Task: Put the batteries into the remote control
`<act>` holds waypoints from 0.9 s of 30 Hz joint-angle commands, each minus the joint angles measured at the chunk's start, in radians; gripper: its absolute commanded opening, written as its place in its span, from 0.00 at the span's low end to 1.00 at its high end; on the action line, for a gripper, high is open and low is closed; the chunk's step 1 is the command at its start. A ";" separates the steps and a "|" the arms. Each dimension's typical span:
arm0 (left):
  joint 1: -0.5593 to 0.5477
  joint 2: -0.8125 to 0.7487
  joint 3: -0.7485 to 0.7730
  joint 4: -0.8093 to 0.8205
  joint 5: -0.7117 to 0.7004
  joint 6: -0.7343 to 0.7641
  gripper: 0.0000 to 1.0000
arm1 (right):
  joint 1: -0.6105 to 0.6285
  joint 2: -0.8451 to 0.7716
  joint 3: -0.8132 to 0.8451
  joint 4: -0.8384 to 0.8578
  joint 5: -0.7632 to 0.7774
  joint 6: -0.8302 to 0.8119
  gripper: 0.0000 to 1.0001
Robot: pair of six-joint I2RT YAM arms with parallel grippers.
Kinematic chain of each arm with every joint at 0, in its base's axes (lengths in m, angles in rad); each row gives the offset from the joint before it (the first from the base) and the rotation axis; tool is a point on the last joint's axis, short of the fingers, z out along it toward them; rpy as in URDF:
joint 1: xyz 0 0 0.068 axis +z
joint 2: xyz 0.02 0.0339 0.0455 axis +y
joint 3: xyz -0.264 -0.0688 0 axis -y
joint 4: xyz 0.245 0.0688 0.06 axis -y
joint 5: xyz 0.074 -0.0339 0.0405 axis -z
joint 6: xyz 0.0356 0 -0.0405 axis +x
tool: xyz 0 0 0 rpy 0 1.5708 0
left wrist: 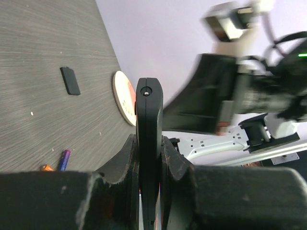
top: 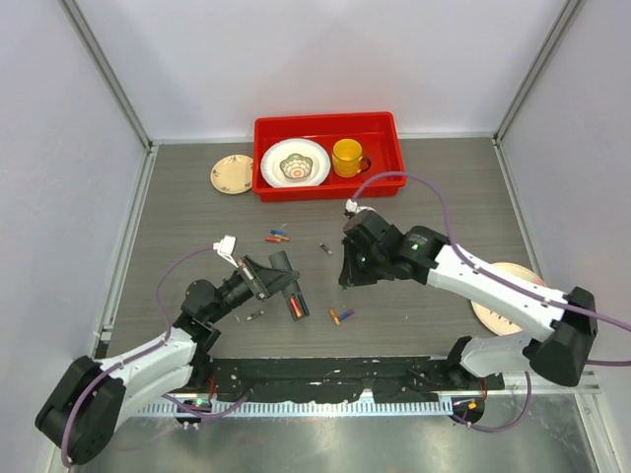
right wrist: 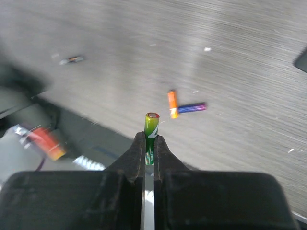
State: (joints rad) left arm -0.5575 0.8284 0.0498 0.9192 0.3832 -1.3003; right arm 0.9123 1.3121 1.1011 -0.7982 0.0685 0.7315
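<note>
In front of the red tray (top: 325, 120), the left gripper (left wrist: 149, 143) is clamping the remote control (left wrist: 148, 105) open side up between its fingers. Also in front of the tray, the right gripper (right wrist: 147, 142) is pinching a green battery (right wrist: 151, 123). Farther from the tray, an orange battery (right wrist: 172, 104) and a purple battery (right wrist: 192, 107) are lying at an angle to each other.

My left gripper (left wrist: 149, 140) is black, and so is the remote control (left wrist: 148, 105) in it. My right gripper (right wrist: 148, 138) is black too, and it has a green battery (right wrist: 151, 123) with a yellow top. On the grey, streaky surface (right wrist: 240, 57) are an orange battery (right wrist: 172, 101) and a purple battery (right wrist: 192, 107). The red tray (top: 325, 121) has a yellow cup (top: 345, 156) and a white plate (top: 279, 156) with a flowery middle.
</note>
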 commanded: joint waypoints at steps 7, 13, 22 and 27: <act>-0.053 0.231 0.067 0.273 -0.033 0.015 0.00 | 0.097 0.067 0.319 -0.335 -0.249 -0.234 0.01; -0.081 0.322 0.081 0.348 -0.052 0.004 0.00 | 0.100 0.174 0.356 -0.360 -0.314 -0.260 0.01; -0.087 0.367 0.102 0.356 -0.053 -0.020 0.00 | 0.100 0.248 0.444 -0.343 -0.329 -0.256 0.01; -0.087 0.387 0.102 0.356 -0.066 -0.043 0.00 | 0.100 0.272 0.454 -0.323 -0.340 -0.238 0.01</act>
State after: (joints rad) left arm -0.6407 1.2041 0.1200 1.1992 0.3382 -1.3262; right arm 1.0115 1.5620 1.5181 -1.1347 -0.2432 0.4953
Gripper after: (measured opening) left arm 0.181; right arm 0.073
